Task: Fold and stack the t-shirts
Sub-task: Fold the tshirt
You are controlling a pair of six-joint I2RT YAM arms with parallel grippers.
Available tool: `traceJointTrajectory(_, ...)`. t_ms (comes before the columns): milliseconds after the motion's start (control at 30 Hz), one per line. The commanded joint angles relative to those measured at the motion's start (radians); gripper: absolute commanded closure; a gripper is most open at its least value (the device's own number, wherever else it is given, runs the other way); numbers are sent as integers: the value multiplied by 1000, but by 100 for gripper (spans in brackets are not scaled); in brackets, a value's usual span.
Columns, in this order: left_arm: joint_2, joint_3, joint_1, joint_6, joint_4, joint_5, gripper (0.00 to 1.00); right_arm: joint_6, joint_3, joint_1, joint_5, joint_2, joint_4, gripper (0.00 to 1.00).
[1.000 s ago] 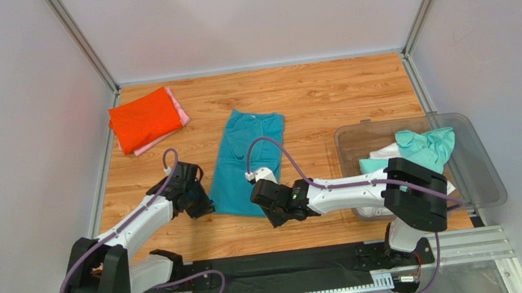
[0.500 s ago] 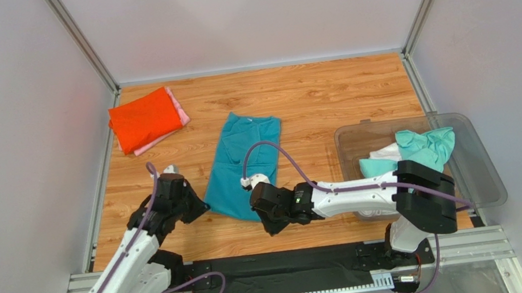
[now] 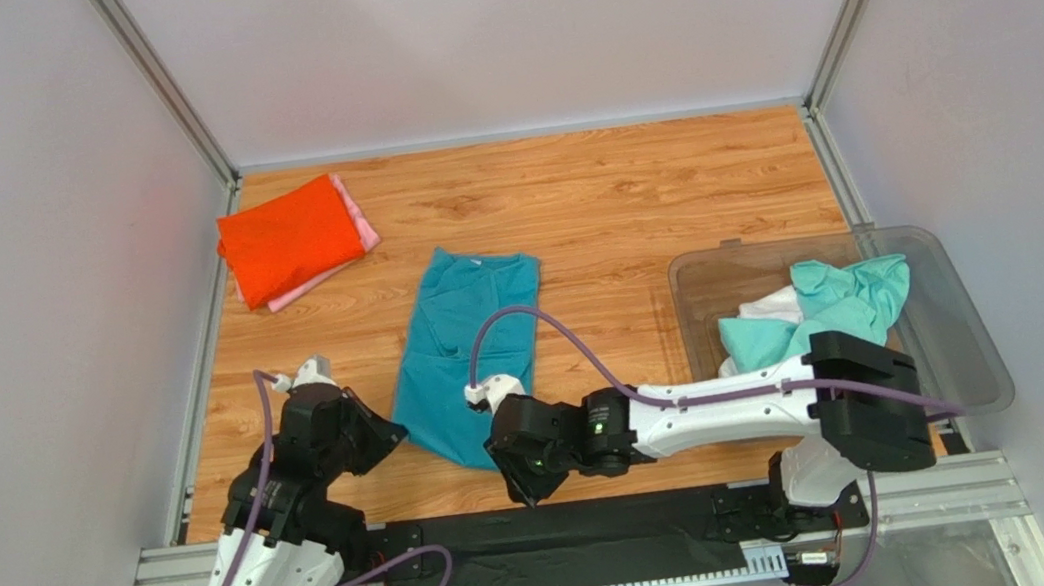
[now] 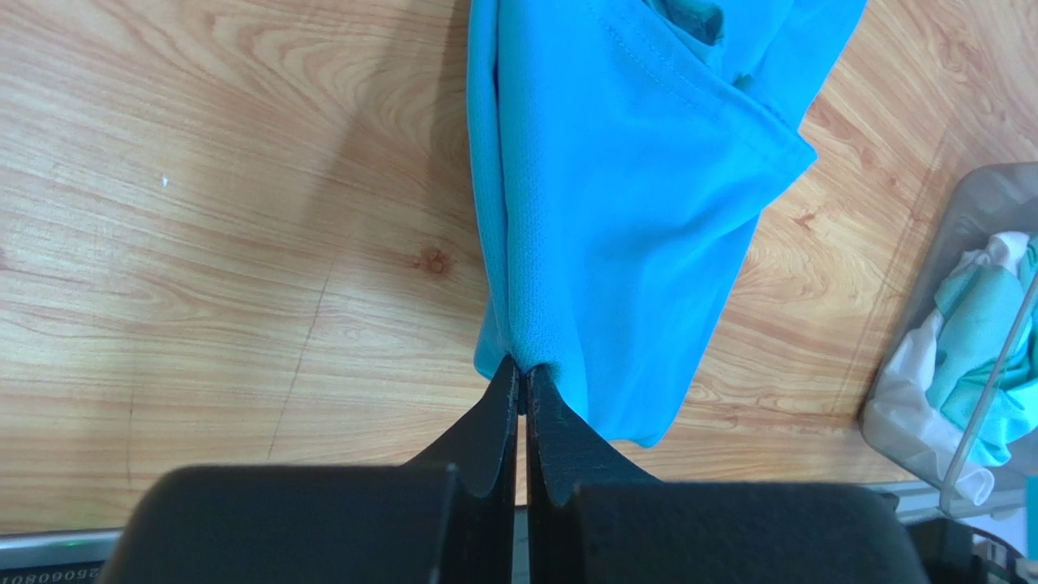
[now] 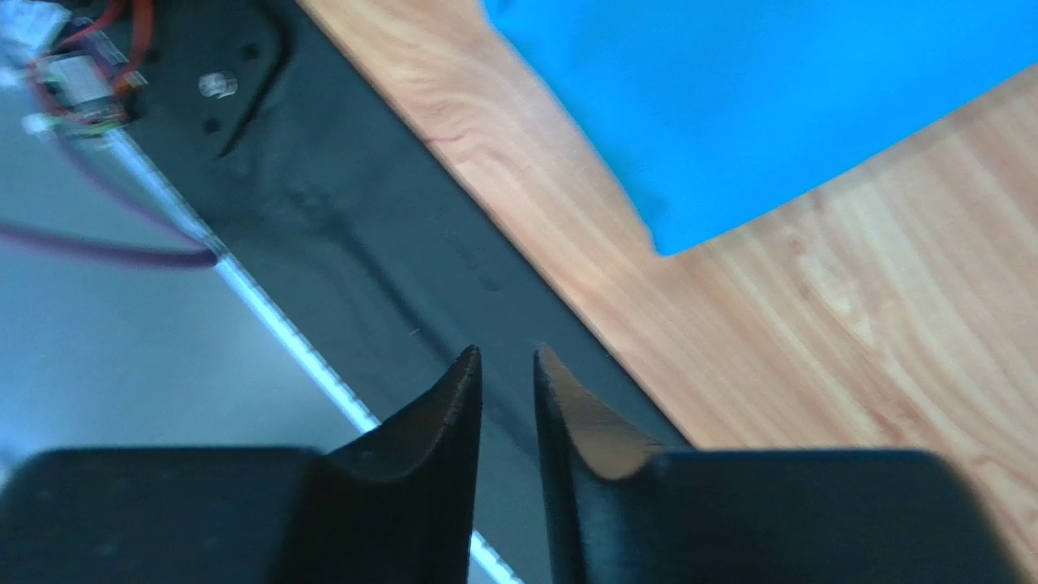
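Observation:
A teal t-shirt [image 3: 467, 343] lies folded lengthwise on the wooden table, slanting toward the near left. My left gripper [image 3: 381, 436] is shut on its near left corner; the left wrist view shows the fingertips pinching the teal t-shirt's [image 4: 621, 207] edge at my left gripper [image 4: 524, 369]. My right gripper [image 3: 515, 479] hovers at the near edge beside the shirt's near right corner. In the right wrist view my right gripper [image 5: 506, 355] stands slightly open and empty, with the teal t-shirt [image 5: 755, 97] beyond it. An orange-red t-shirt [image 3: 285, 238] lies folded on a pink one [image 3: 359, 224] at the far left.
A clear plastic bin [image 3: 954, 357] stands at the right, with a mint-green shirt [image 3: 847, 296] and a white one [image 3: 772, 306] crumpled inside. A black base plate [image 3: 590, 534] runs along the near edge. Grey walls close in three sides.
The left gripper shut on the teal shirt's corner and dragged it toward the near left. The right gripper moved nearer the table's front edge and now has its jaws parted, off the cloth.

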Motion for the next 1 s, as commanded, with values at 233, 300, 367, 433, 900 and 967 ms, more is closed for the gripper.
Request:
traceJointTrajectory(233,7,9,5,-38,-41,-6,100,-14,111,-34,153,184,-34,54)
traceJointTrajectory(300,4,11,5,-40,-41,-5,100,-16,115,-48,153,199,-34,54)
traceJointTrajectory(367,4,9,5,-43,-45,-6,100,-22,119,-48,149,216,-34,54)
traceJointTrajectory(433,3,11,5,-46,-47,-31,100,-22,119,-47,137,230,-34,54)
traceJointTrajectory(900,-86,134,5,-72,-183,-88,100,-22,110,19,-85,86,5,100)
traceJointTrajectory(967,-134,175,5,-78,-219,-103,100,-14,105,27,-131,57,15,100)
